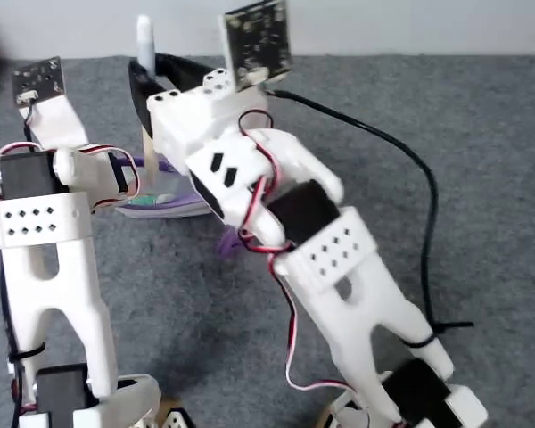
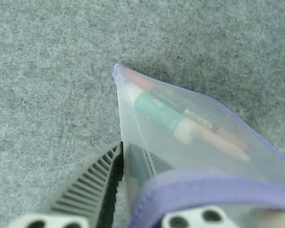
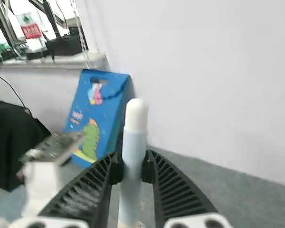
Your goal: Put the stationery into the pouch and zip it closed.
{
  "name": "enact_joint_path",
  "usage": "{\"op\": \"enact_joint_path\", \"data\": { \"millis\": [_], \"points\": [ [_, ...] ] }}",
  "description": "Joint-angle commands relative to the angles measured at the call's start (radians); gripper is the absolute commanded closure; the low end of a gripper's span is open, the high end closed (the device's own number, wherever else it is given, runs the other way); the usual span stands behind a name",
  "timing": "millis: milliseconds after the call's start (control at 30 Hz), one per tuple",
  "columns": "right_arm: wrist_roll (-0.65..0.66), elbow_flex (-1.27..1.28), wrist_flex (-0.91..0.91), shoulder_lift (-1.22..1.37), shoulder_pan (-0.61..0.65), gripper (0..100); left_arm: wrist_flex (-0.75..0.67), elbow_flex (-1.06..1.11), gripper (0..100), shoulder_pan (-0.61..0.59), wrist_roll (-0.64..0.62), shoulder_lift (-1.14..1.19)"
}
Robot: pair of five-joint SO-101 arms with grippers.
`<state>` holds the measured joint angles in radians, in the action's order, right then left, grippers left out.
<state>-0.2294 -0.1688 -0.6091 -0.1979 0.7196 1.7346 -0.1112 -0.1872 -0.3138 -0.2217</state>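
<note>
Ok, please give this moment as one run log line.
left gripper: shut on pouch | right gripper: shut on light blue pen | pouch: pens inside

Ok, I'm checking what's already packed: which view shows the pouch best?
The left wrist view: the clear pouch is close up, pens visible inside. The high view shows a strip of it, mostly hidden behind the arms.

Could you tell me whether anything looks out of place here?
Nothing looks spilled or damaged. One pale blue pen stands upright in the right gripper, outside the pouch, which the left gripper pinches at its edge.
</note>
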Motion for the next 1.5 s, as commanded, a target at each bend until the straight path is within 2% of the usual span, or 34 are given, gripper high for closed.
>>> {"op": "enact_joint_path", "data": {
  "millis": [0, 433, 567, 767, 933, 1167, 1233, 1400, 1467],
  "points": [
    [0.028, 0.075, 0.048, -0.013, -0.027, 99.1, -0.026, -0.027, 99, 0.005, -0.011, -0.051],
    [0.029, 0.594, 0.038, -0.430, 0.001, 99.1, -0.040, -0.027, 99, 0.006, -0.011, -0.051],
    [0.029, 0.720, -0.018, -0.564, 0.019, 99.1, -0.058, -0.027, 99, 0.006, -0.011, -0.051],
    [0.018, 0.822, -0.007, -0.610, 0.051, 99.1, -0.057, -0.027, 99, 0.008, -0.011, -0.051],
    [-0.127, 0.928, 0.042, -0.610, 0.048, 99.1, -0.052, -0.027, 99, 0.008, -0.008, -0.051],
    [-0.242, 0.996, 0.059, -0.608, 0.021, 99.1, -0.028, -0.027, 99, 0.008, -0.008, -0.051],
    [-0.235, 0.996, 0.077, -0.608, 0.021, 99.1, -0.026, -0.025, 99, 0.008, -0.008, -0.051],
    [-0.071, 0.984, 0.182, -0.559, 0.074, 98.7, -0.029, -0.025, 99, 0.009, -0.008, -0.051],
    [-0.040, 0.941, 0.173, -0.518, 0.082, 95.1, -0.031, -0.025, 99, 0.009, -0.008, -0.051]
  ]
}}
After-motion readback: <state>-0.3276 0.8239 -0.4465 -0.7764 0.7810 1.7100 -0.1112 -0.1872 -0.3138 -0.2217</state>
